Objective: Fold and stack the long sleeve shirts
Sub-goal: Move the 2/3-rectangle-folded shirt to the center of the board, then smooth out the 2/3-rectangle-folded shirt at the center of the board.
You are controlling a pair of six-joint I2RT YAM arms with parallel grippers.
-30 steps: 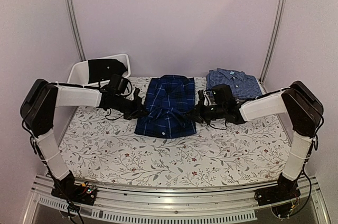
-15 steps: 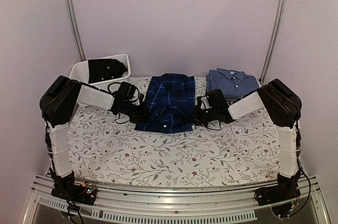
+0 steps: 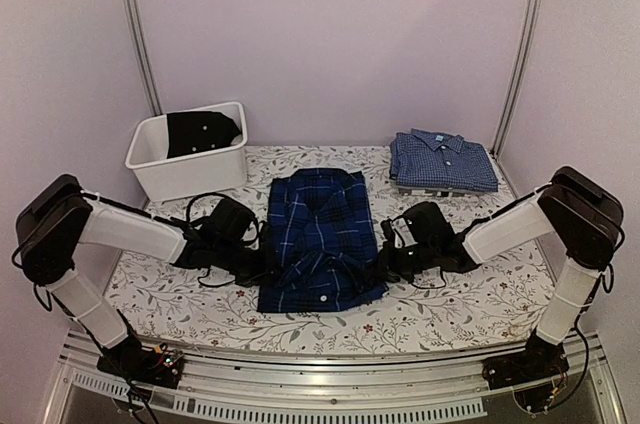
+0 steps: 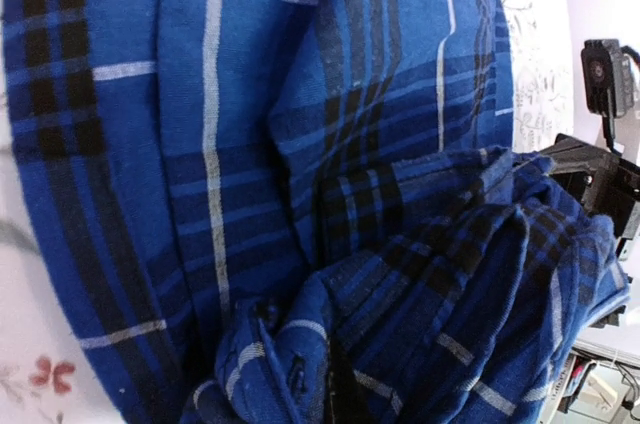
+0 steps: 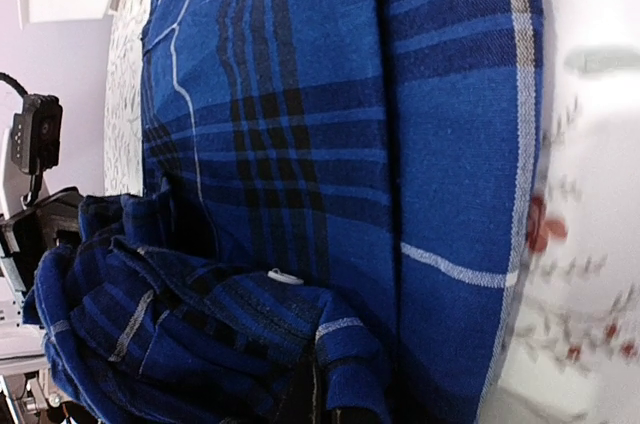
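Top external view: the plaid shirt lies at the middle of the table, your left gripper and right gripper each pinched tight on its lower side edges. You're mid-fold, I judge. Next, carry both edges evenly over the far half, then stack it on the fine-checked shirt.

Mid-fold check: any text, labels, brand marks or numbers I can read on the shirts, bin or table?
No text can be read in any view.
Pale tag inside the collar of the folded checked shirt: too small to read.
Plaid shirt, white bin, floral table cover: no lettering visible.
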